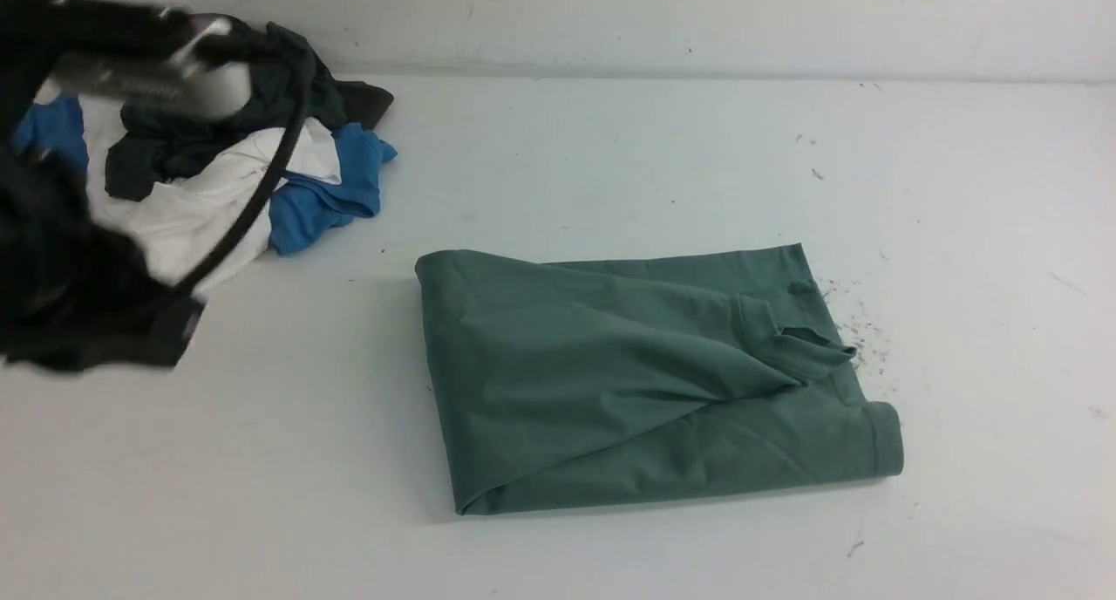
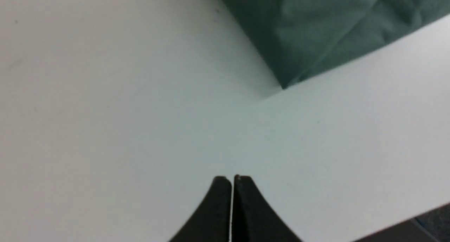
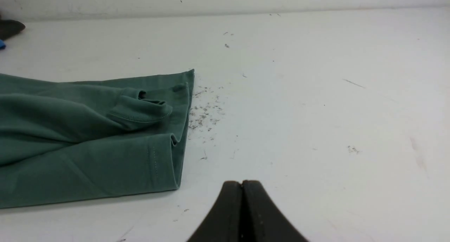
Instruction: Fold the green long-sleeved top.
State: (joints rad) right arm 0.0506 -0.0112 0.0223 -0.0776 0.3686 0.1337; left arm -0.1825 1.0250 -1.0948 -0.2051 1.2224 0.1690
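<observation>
We see the green long-sleeved top [image 1: 645,382] lying near the middle of the white table [image 1: 610,164], folded into a compact rectangle. Its long axis runs left to right across the front view, slightly skewed so that the left end sits nearer the camera than the right. The left end is a smooth rounded fold; the right end shows stacked hems and open edges. One ribbed cuff [image 1: 806,343] lies on top near the right end, its opening pointing right, and the sleeve runs back leftward from it. A diagonal crease crosses the upper layer from the cuff toward the near left corner.

Just beside the right end we note a scatter of dark lint specks [image 1: 859,330] on the table. Well apart, at the far left, lies a heap of other garments [image 1: 253,155] in white, blue and dark grey, partly hidden by the blurred left arm [image 1: 78,260].

In the left wrist view, the left gripper [image 2: 232,180] is clenched, empty, over bare table near one corner of the top [image 2: 316,31]. In the right wrist view, the right gripper [image 3: 242,184] is likewise clenched and empty, near the top's cuff end [image 3: 140,112] but not touching it.
</observation>
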